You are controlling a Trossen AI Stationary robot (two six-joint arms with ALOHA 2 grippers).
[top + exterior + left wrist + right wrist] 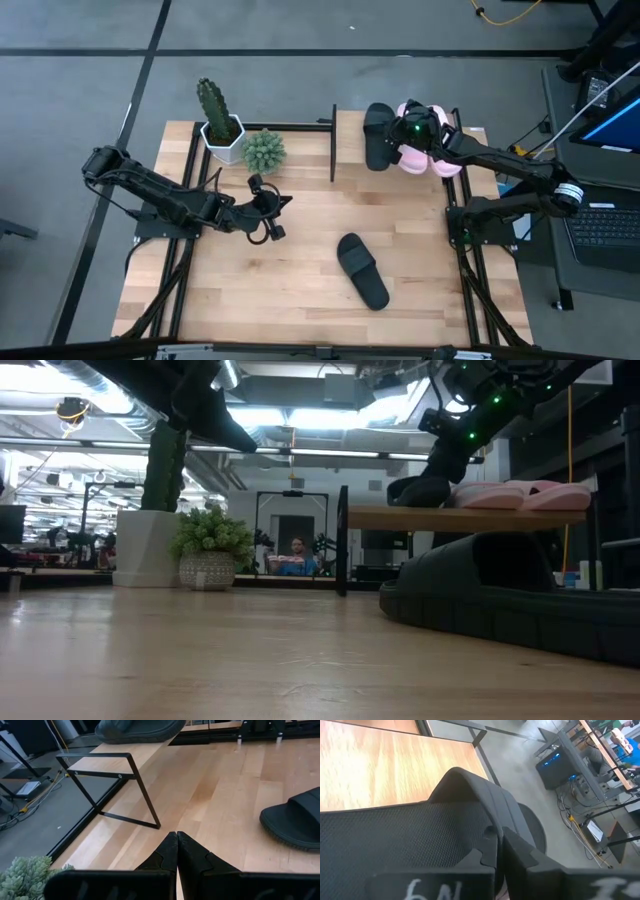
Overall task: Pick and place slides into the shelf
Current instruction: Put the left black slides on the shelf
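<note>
The shelf [348, 140] stands at the table's far edge, its board [450, 517] on a thin black frame. Two pale pink slides [425, 158] lie on the board's right part. A black slide [378, 135] sits to their left on the board, with my right gripper [412, 130] shut on it. A second black slide [362, 270] lies sole down on the tabletop, near the middle. My left gripper [275, 212] hovers shut over the table's left half, holding nothing. My right gripper pinches the black slide's strap [470, 827] between its two fingers, coming from the table's right side and slanting down. The slide's sole [415, 495] sits at the left part of the shelf board. The gripper hides how far back the strap reaches.
A cactus in a white pot [220, 125] and a small succulent [263, 150] stand at the far left, beside the shelf's left frame [115, 785]. A laptop [605, 225] sits off the table's right edge. A person [297, 555] sits far behind the table.
</note>
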